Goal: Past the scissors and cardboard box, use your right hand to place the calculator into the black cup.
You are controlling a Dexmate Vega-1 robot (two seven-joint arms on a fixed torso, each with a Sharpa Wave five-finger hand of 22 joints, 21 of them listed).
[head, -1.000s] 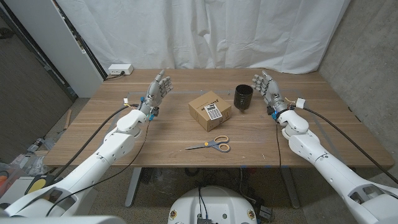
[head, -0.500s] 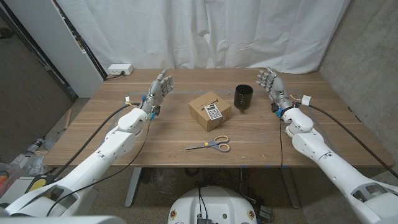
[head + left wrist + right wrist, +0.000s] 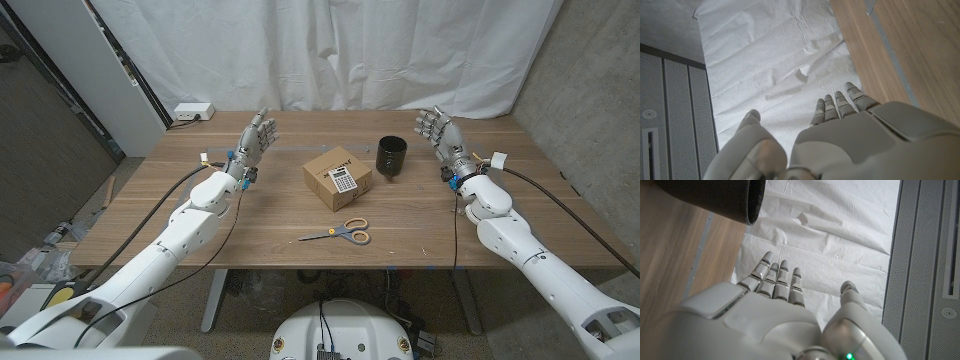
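We see calculator (image 3: 344, 181) atop cardboard box (image 3: 338, 175), long axis running toward far edge. Black cup (image 3: 390, 158) upright beside. Right robot hand (image 3: 443, 141), left robot hand (image 3: 252, 145) spread, holding nothing.

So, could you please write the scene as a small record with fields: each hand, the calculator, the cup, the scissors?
left hand: open, raised above the wooden table, holding nothing
right hand: open, raised to the right of the black cup, holding nothing
small grey calculator: lying on top of the brown cardboard box, at
black cup: upright, right of the box, apart from it
orange-handled scissors: flat on the table, nearer the robot than the box
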